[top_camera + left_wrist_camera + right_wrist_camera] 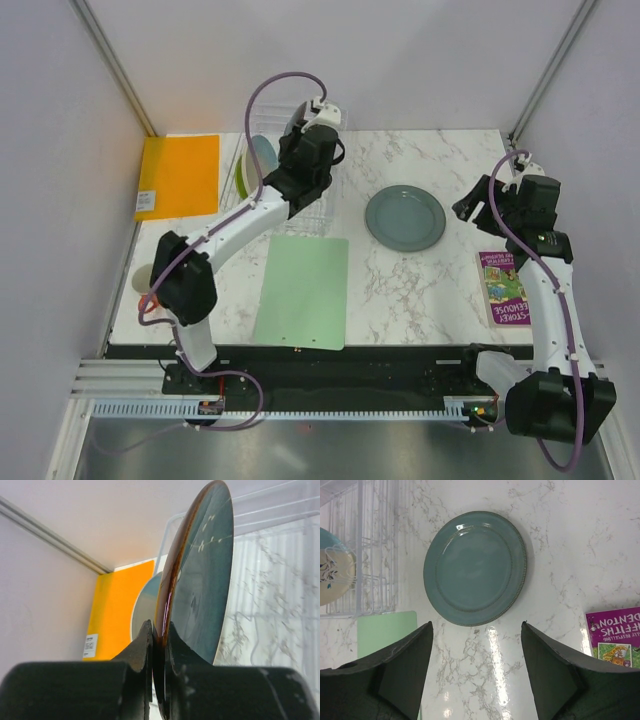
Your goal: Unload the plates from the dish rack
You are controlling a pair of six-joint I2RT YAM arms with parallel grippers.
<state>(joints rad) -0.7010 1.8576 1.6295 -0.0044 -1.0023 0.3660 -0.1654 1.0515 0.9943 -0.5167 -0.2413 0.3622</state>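
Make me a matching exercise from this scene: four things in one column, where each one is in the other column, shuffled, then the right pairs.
Things
1. teal plate
2. dark blue plate
3. cream leaf-sprig plate
4. purple book

Places
A. standing in the dish rack
B. at the right edge of the table
C. pinched by the left gripper
D. lying flat on the marble, mid-table

Pairs: 1-D, 2-C, 3-A, 4-B
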